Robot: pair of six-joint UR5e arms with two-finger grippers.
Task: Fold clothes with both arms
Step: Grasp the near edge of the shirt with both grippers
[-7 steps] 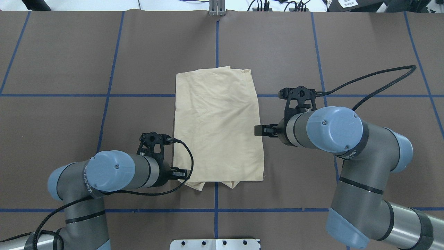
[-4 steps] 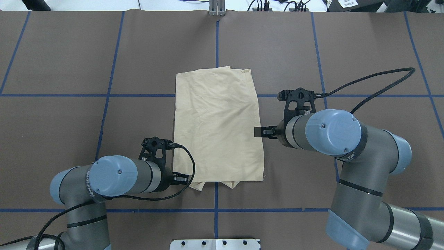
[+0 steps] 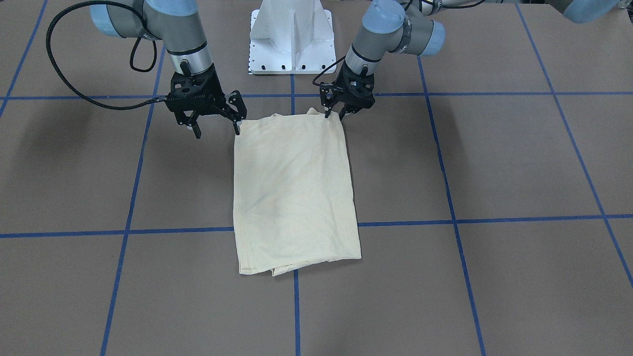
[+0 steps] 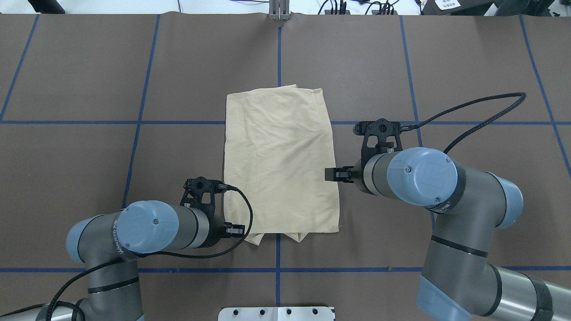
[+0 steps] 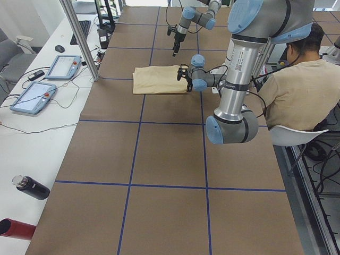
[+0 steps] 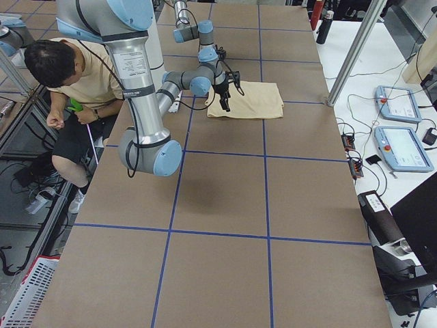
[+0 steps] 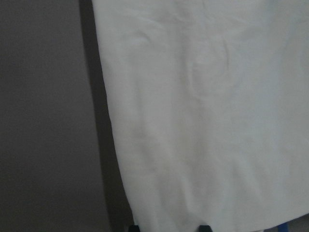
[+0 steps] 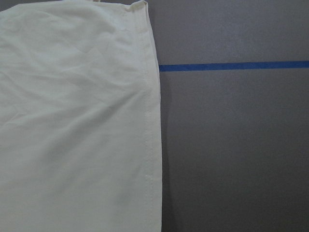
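We see the left gripper (image 3: 334,117), its jaws a little apart, poised at the folded cream T-shirt's (image 4: 279,160) corner on the robot's near left. The T-shirt lies flat in the middle of the brown table (image 4: 89,67). At the T-shirt's right edge hangs the right gripper (image 3: 217,132), jaws spread wide.
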